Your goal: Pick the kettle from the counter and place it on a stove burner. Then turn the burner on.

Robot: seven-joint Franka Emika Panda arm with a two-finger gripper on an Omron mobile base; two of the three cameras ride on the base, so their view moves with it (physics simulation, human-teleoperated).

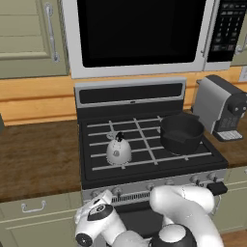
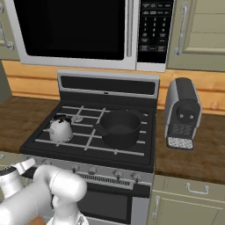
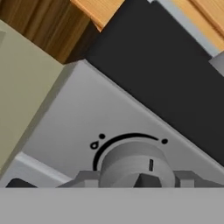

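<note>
In the hand view the two grey fingers (image 3: 136, 180) stand on either side of a round grey stove knob (image 3: 135, 164), one tip at each flank, clamped on the knob as far as the view shows. The knob carries a short dark mark on its face and sits on the grey control panel (image 3: 87, 113) of the stove, under a black arc with a dot at each end and a small flame sign at one end. Beyond the panel lies the black cooktop (image 3: 153, 74), and past its edge the brown wood-grain bench (image 3: 43, 26). In the base views the white arm bends low in front of the stove, its hand at the near left end of the knob row. The kettle (image 1: 118, 148), silvery-white with a black knob on top, stands upright on the pale grates over the near left stove burner (image 1: 126, 164). A wide black pot (image 1: 181, 133) stands to its right on the cooktop, apart from it. A grey coffee machine (image 1: 219, 107) stands on the bench right of the stove, and a microwave (image 1: 140, 34) hangs above.
</note>
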